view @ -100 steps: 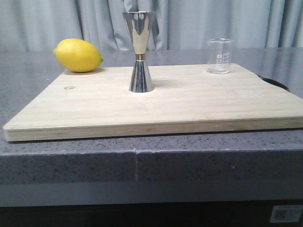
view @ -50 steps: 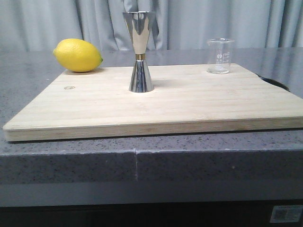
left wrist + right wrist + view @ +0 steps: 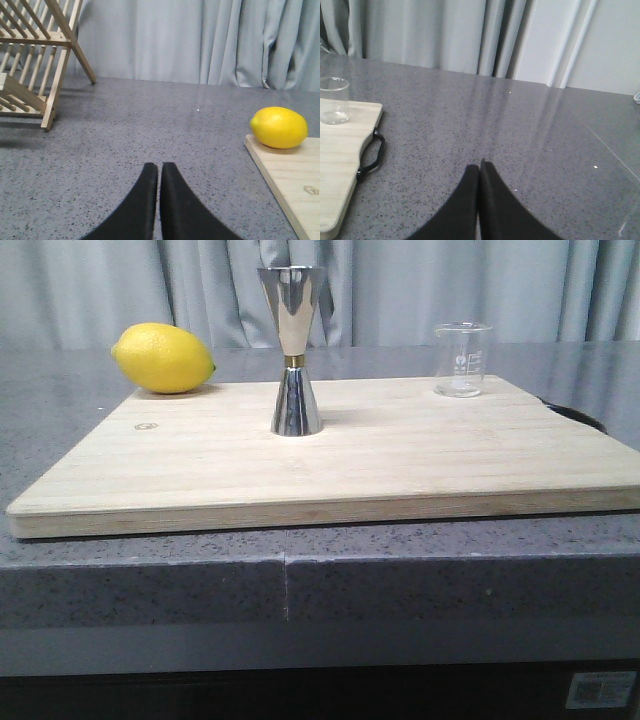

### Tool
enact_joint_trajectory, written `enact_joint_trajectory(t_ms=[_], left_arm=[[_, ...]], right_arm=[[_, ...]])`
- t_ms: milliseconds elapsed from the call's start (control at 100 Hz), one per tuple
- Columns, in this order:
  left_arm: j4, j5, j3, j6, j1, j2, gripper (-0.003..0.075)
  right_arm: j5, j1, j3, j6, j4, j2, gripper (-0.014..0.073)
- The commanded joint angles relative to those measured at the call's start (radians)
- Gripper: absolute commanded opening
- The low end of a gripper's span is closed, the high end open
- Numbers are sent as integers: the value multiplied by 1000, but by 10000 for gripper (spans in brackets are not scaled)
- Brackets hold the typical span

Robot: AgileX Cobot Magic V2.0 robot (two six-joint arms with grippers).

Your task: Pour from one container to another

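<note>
The glass beaker (image 3: 463,359) stood upright near the cutting board's (image 3: 400,455) far right corner, well apart from the steel jigger (image 3: 293,350) at its far centre. The right hand (image 3: 479,172), closed and empty, lay nearer the beaker; the left hand (image 3: 159,172) was likewise closed and empty.

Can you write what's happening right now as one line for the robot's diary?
stage: not started | beaker: upright on board, untouched | jigger: upright mid-board | left gripper: shut, empty | right gripper: shut, empty
</note>
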Motion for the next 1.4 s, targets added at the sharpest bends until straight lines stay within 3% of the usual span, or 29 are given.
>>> enact_joint_trajectory(t_ms=[0,340,1390], left_arm=[[-26,10,-14,2,4,5,-19],[-63,4,-8,2,4,5,-19],[-57,-4,-8,3,-26,5,-19]], right_arm=[[-56,-1,-13,6,-40,-1,-43],[-218,-1,-11,6,-40,-11,-43],[-208,-1,-11,6,-40,-11,-43]])
